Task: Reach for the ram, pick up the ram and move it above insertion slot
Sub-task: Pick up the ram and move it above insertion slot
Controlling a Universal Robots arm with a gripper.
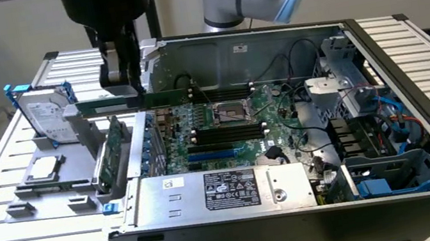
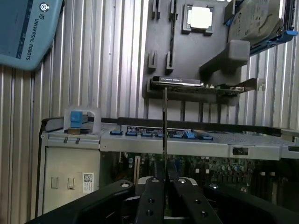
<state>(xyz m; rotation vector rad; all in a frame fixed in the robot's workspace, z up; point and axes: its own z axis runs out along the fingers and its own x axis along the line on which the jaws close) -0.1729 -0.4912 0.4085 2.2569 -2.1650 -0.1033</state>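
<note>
One gripper [image 1: 125, 89] clamped on ram [image 1: 121, 102], stick held edge-up, seemingly over case's rear edge, exterior view's left. Pickup done; carry to slots [image 1: 226, 133] (dark rows below CPU socket) under way. Next: align lengthwise above slot.

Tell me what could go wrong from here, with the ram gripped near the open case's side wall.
1. The gripper pinches the ram across its thin faces near mid-length, so the long stick may pivot or slip if bumped.
2. The ram hangs close to the case wall, and one end could clip it.
3. Black cables loop over the board beyond the memory slots and might snag the ram.
</note>
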